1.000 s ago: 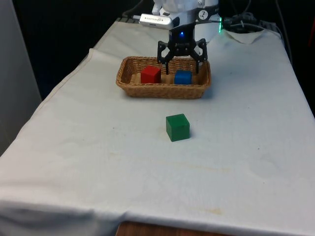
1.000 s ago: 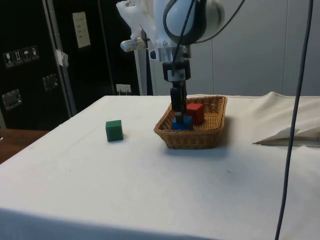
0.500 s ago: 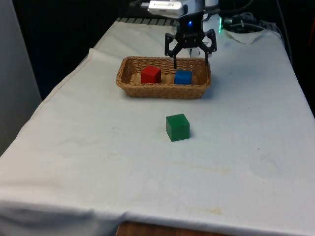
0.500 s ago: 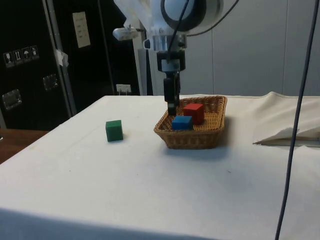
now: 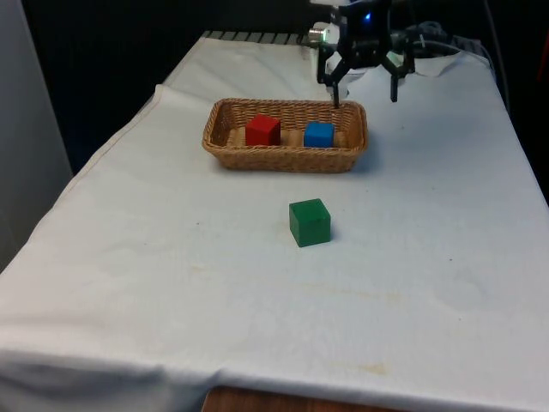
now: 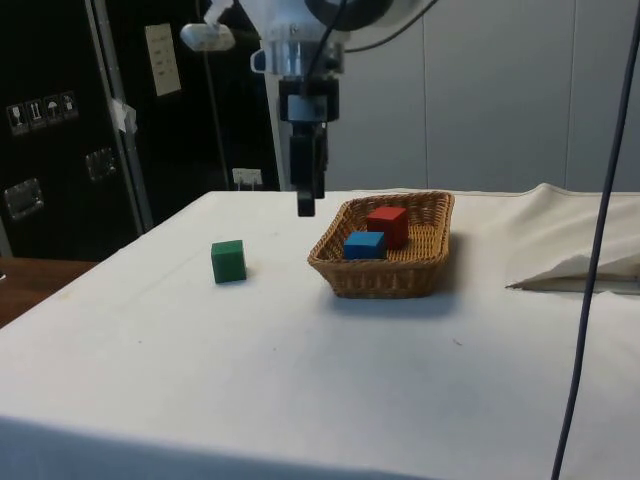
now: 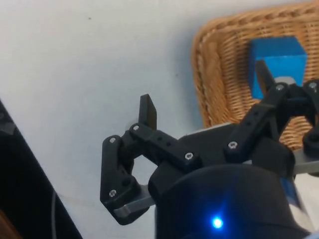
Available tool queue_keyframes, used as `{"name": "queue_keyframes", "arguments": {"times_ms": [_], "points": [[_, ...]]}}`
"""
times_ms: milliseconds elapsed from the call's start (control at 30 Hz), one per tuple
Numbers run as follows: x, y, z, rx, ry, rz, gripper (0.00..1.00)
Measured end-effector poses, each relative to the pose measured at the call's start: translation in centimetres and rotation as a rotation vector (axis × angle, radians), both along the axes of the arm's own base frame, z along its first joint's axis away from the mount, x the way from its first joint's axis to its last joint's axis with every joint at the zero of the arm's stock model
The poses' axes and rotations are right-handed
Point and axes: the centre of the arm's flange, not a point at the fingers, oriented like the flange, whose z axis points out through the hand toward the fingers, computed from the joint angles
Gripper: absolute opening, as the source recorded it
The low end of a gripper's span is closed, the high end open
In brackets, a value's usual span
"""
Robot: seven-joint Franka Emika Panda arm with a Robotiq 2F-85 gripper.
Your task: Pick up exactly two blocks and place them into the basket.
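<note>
Basket (image 5: pixel 221 142) of woven wicker on the white cloth (image 5: pixel 171 283), toward the table's far end; long side turned to the front camera. Inside, two blocks: red block (image 5: pixel 262 130) toward the front view's left, blue block (image 5: pixel 318 134) toward the front view's right, close together but with a gap between them in the front view. Same pair seen from the side: red block (image 6: pixel 387 225) farther back, blue block (image 6: pixel 364 244) nearer the rim, basket (image 6: pixel 400 280) wall in front of both.

Green block (image 5: pixel 309 222) alone on the cloth, well apart from the basket and on its near side; in the side view green block (image 6: pixel 228 261) off to the side of the basket, resting flat.

Gripper (image 5: pixel 364 89) raised above table level, past the basket's far corner on the front view's right; fingers spread wide, nothing between them. From the side, gripper (image 6: pixel 306 195) hanging straight down, tips clear of the rim and above the cloth just beside the basket. From the wrist, gripper (image 7: pixel 207 97) empty and wide, one finger (image 7: pixel 147 112) over bare cloth, the other over the blue block (image 7: pixel 281 55) in the basket.
</note>
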Motion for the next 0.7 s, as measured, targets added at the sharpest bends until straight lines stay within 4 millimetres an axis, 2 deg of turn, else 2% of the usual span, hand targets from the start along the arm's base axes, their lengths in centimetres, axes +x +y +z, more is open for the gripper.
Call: {"name": "queue_keyframes", "arguments": {"times_ms": [200, 700], "points": [[0.9, 1.5, 1.1, -0.003, -0.013, 0.002, 1.0], [3.0, 2.8, 1.5, -0.023, -0.019, -0.032, 1.0]]}}
